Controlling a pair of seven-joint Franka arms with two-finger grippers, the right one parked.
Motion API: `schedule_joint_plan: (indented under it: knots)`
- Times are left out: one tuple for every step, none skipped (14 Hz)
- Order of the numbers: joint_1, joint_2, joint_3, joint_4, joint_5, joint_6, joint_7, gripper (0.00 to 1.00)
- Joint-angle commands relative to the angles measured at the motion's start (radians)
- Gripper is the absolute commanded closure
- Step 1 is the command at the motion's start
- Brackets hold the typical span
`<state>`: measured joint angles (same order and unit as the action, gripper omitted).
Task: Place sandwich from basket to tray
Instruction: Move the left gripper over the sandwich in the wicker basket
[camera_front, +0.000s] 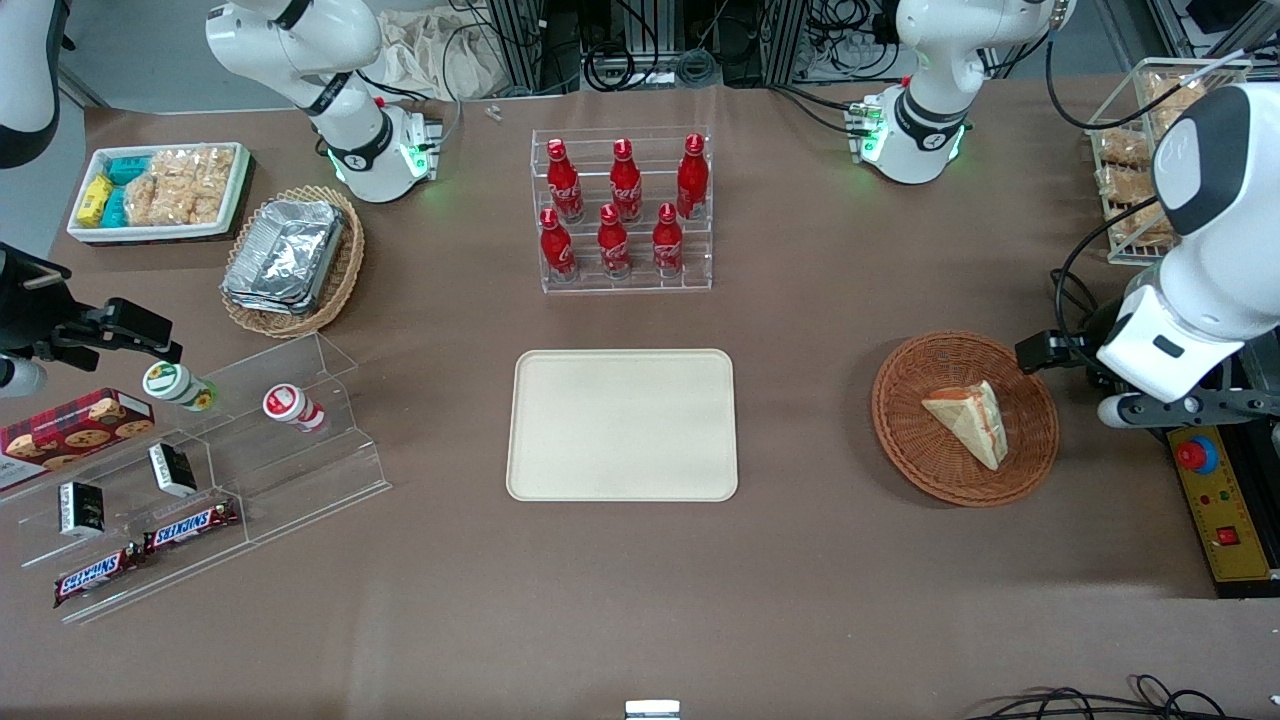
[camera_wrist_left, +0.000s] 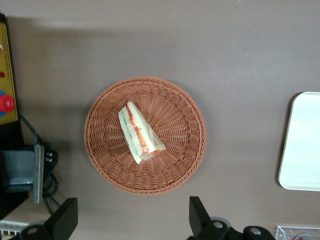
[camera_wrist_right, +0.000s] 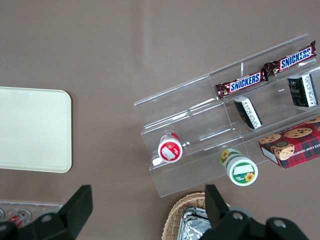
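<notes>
1. We see the small triangular sandwich of pale bread with red, orange and green filling (camera_front: 968, 421) lying in the round reddish-brown woven wicker basket (camera_front: 905, 430), near its middle; the cut edge with the layers faces up in the left wrist view (camera_wrist_left: 139, 133).
2. The basket (camera_wrist_left: 182, 160) rests on the brown table (camera_front: 800, 330) toward the working arm's end, roughly midway between the table's edge nearest the front camera and the edge by the arm bases.
3. The flat rectangular cream-beige tray with rounded corners (camera_front: 622, 424) lies at the table's centre, well apart from the basket, with nothing on it; one rounded end shows in the left wrist view (camera_wrist_left: 301, 145).
4. The left arm's black two-finger gripper (camera_wrist_left: 131, 220) hangs high above the table, roughly over the basket; its fingers (camera_wrist_left: 64, 218) are spread wide and grasp nothing.
5. We also note a clear stepped rack of six red bottles (camera_front: 622, 210), farther from the front camera than the tray.
</notes>
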<state>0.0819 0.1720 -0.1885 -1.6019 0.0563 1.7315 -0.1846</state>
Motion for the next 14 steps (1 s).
schedule_joint_plan:
  knots:
    - [0.001, -0.029, 0.012, -0.132, -0.016, 0.110, -0.108, 0.00]
    - [0.002, -0.052, 0.014, -0.217, -0.018, 0.205, -0.124, 0.00]
    - [0.024, -0.065, 0.015, -0.274, -0.024, 0.261, -0.157, 0.00]
    - [0.039, -0.060, 0.015, -0.300, -0.030, 0.276, -0.236, 0.00]
    - [0.041, -0.051, 0.015, -0.318, -0.030, 0.289, -0.272, 0.00]
    - [0.042, -0.030, 0.015, -0.334, -0.029, 0.321, -0.288, 0.00]
    - [0.042, -0.008, 0.017, -0.351, -0.024, 0.357, -0.330, 0.00]
    - [0.042, 0.015, 0.017, -0.365, -0.018, 0.403, -0.392, 0.00]
    - [0.042, 0.035, 0.017, -0.366, -0.016, 0.431, -0.467, 0.00]
    - [0.036, 0.050, 0.017, -0.366, -0.013, 0.442, -0.514, 0.00]
    - [0.033, 0.060, 0.017, -0.371, -0.010, 0.453, -0.522, 0.00]
    - [0.035, 0.061, 0.017, -0.380, -0.010, 0.457, -0.524, 0.00]
    - [0.038, 0.061, 0.017, -0.394, -0.010, 0.473, -0.524, 0.00]
    - [0.039, 0.061, 0.017, -0.412, -0.010, 0.491, -0.524, 0.00]
